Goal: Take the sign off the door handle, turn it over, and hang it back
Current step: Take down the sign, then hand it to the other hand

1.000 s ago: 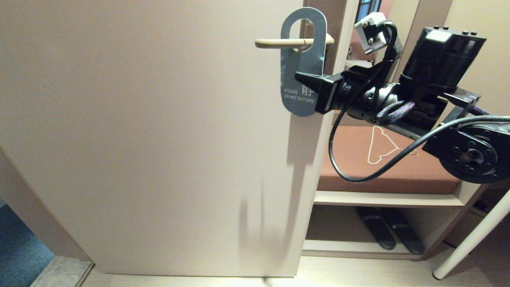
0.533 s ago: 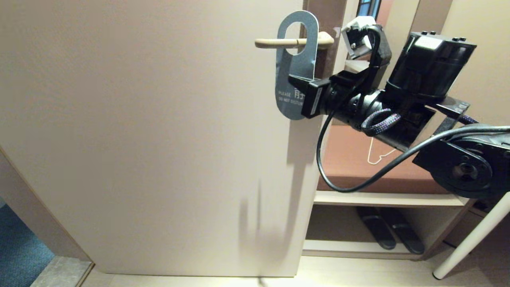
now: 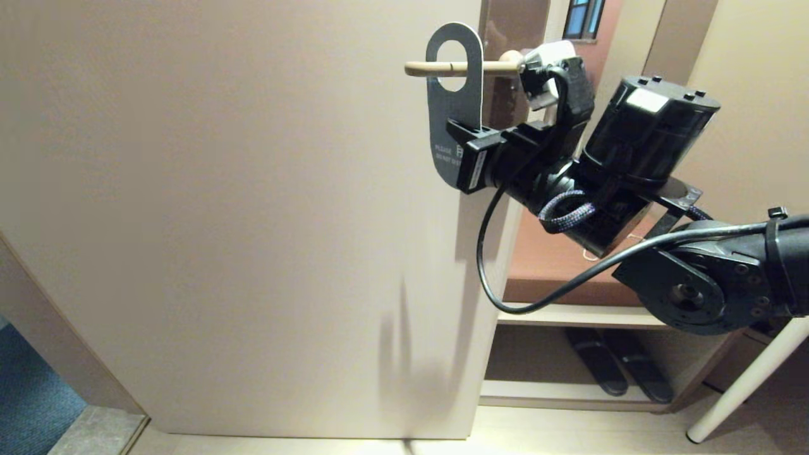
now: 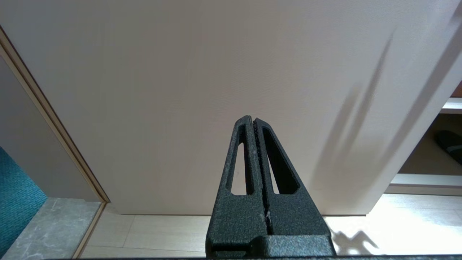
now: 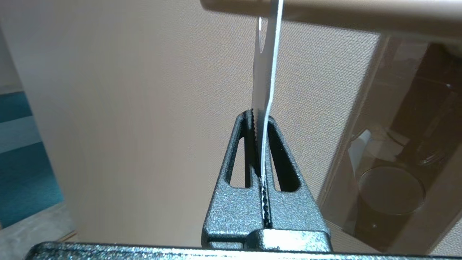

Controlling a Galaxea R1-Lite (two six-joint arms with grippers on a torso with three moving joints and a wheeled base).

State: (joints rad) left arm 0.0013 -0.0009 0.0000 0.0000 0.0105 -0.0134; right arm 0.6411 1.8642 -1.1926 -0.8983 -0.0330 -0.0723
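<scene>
The sign (image 3: pixel 452 107), a flat card door hanger, hung with its oval hole threaded over the door handle (image 3: pixel 464 67), the blue face reading "PLEASE DO NOT DISTURB" turned partly toward the head camera and part of the lettering hidden behind the fingers. The card stood near the middle of the slim beige lever, between its rounded free end and the base at the door's edge, roughly upright. The right gripper (image 3: pixel 456 129) reached in level from the right and was clamped on the card's lower half, over part of the lettering. In the right wrist view the sign (image 5: pixel 265 72) appeared edge-on as a thin white line rising from between the closed fingers (image 5: pixel 249 151) up to the door handle (image 5: pixel 325 11), with no gap left between the toothed pads and the card. Behind it stood the plain beige door (image 3: pixel 221 189). The left gripper (image 4: pixel 254 124) hung low in front of the bottom of the door (image 4: pixel 180 72), fingers pressed together on nothing. Past the door's edge sat a low shelf (image 3: pixel 613 316) with dark slippers (image 3: pixel 616 370) beneath.
</scene>
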